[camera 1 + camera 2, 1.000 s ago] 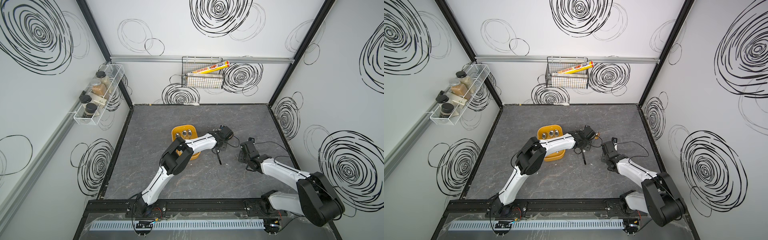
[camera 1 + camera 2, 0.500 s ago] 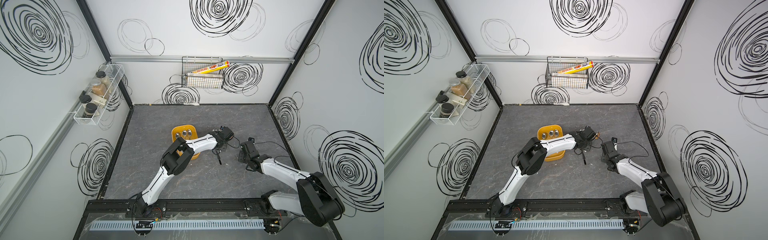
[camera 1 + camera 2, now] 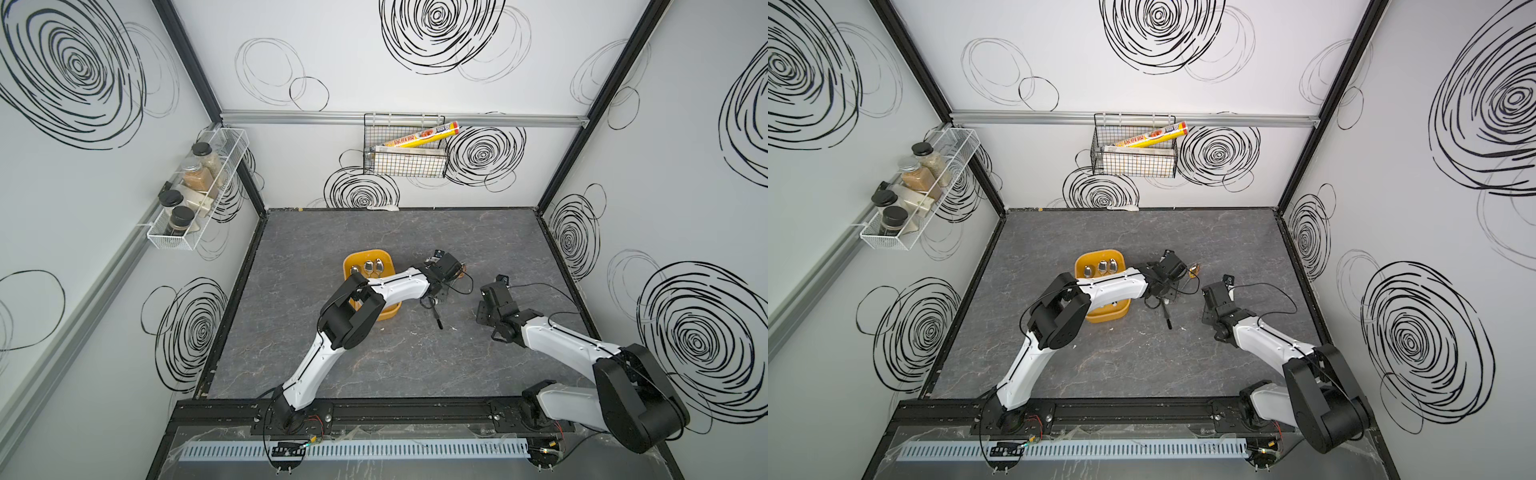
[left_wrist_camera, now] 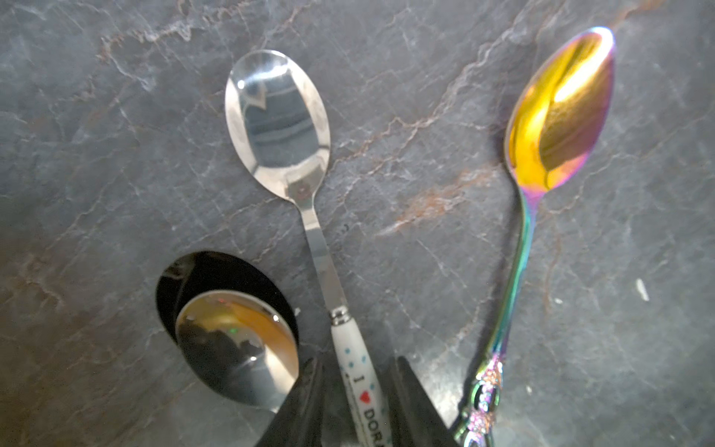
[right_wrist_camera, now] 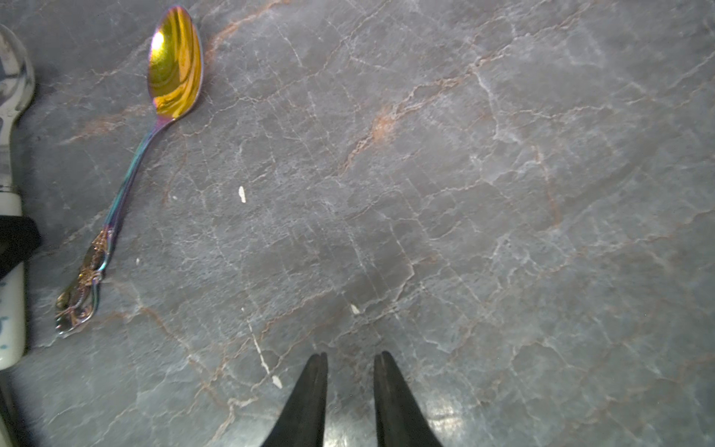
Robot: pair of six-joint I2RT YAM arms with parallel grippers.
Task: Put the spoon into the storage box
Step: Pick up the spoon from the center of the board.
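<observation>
Both arms sit almost where they were a second ago, the left hand [image 4: 358, 362] low over the white-handled spoon [image 4: 323, 251], its fingers [image 4: 309, 391] straddling the handle with slim gaps, not yet clamped. That spoon lies flat on the worktop [image 5: 464, 193], outside the storage box [image 3: 388, 312], which holds three spoons [image 3: 368, 266]. The right hand [image 5: 351, 356] hovers slightly parted, empty

Black wire basket [image 3: 409, 167] holds a yellow roll [image 3: 419, 136]; white wire rack [image 3: 172, 243] holds jars [image 3: 181, 219].
</observation>
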